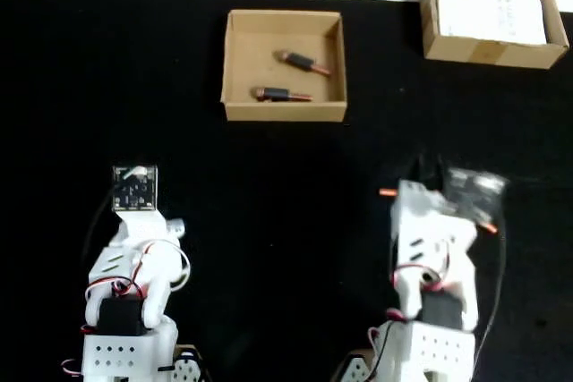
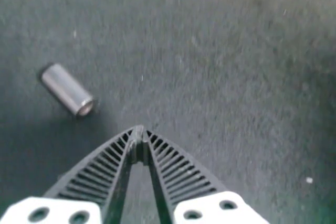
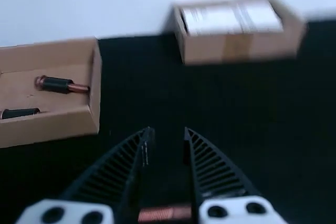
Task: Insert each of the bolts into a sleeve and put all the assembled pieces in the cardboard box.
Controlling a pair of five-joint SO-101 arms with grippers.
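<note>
Key relation: sleeve (image 2: 66, 89) vs left claw (image 2: 137, 132). The left claw is pinched fully together with nothing held, tips low over the table (image 2: 236, 77). The sleeve lies flat on the table, near the tips but apart from them, a little ahead and off to one side, not in line with the jaws. Which scene side that is cannot be told. Its long axis is slanted across the claw's line, and the bore shows at the end nearer the claw. The left arm (image 1: 134, 266) is judged clearly the nearer one, since the right arm (image 1: 434, 248) is set well apart at the right of the table. For a pick, the jaws would have to be opened, the claw shifted sideways over the sleeve, and the wrist turned so the barrel is spanned across its width, not along its length. A round barrel is likely to roll if one finger nudges it first. On the right claw (image 3: 167, 134) the jaws stand a narrow gap apart, with nothing between the tips, and it is pointed toward the far side. A copper bolt (image 3: 163, 213) is seen low between the finger roots, lying crosswise. It is judged to be clamped rather than on the table beneath. The cardboard box (image 1: 285, 114) sits at far centre with two assembled pieces (image 1: 304, 62) inside, so at least one pair is judged not yet done.
</note>
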